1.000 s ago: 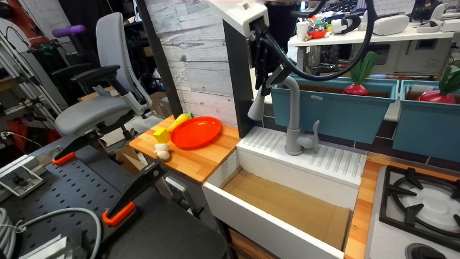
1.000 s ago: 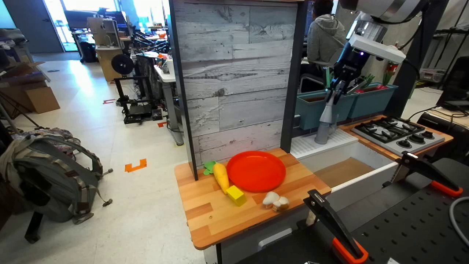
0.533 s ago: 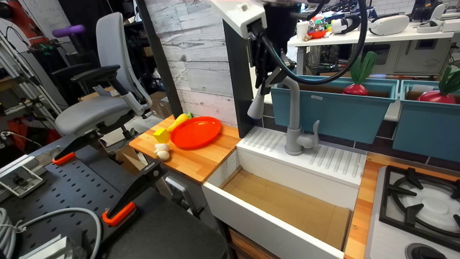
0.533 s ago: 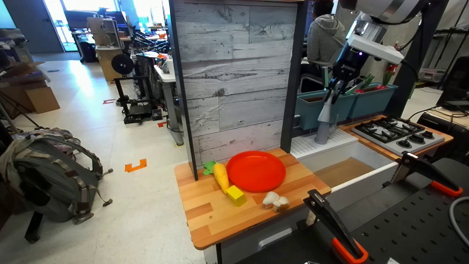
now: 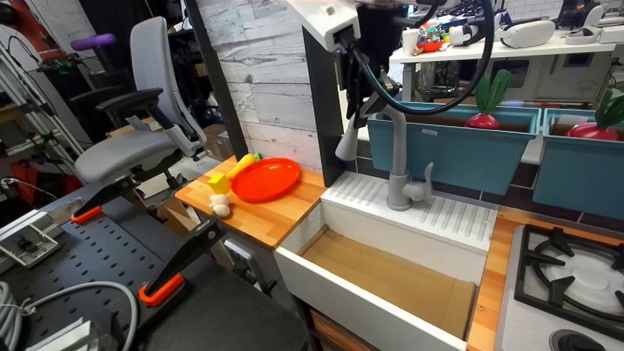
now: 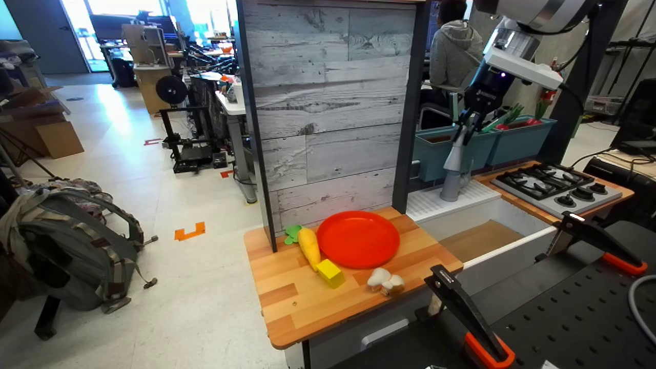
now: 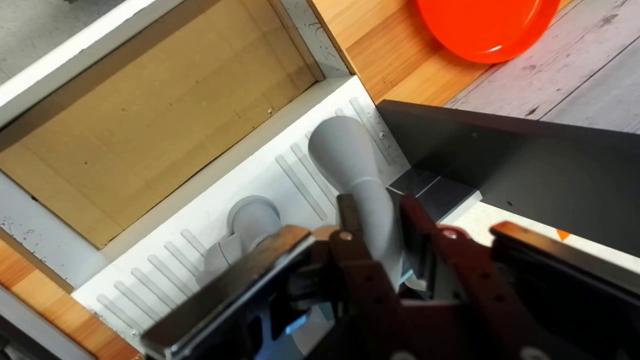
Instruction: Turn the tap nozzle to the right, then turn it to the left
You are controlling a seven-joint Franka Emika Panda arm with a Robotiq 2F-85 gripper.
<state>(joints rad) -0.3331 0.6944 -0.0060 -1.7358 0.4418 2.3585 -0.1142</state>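
The tap nozzle, a grey arched spout (image 5: pixel 399 141), stands on the white ribbed ledge behind the sink, its head pointing toward the wood-panel wall. It also shows in an exterior view (image 6: pixel 454 156) and in the wrist view (image 7: pixel 342 147). My gripper (image 5: pixel 366 111) is at the top of the arch, just behind the spray head; it also shows in an exterior view (image 6: pixel 467 128). In the wrist view my two fingers (image 7: pixel 377 202) stand either side of the neck. The left finger is against or very near it; a narrow gap shows at the right finger.
The small lever handle (image 5: pixel 421 186) is at the tap's base. Teal planters (image 5: pixel 453 151) stand behind the tap. A dark post (image 5: pixel 324 97) and panel wall are close beside the nozzle head. The white sink (image 5: pixel 370 312) is in front; a stove (image 5: pixel 536 302) and red plate (image 5: pixel 265 180) flank it.
My gripper and wrist have shifted slightly toward the panel-wall side. The nozzle head has moved very slightly the same way. The fingers remain around the neck.
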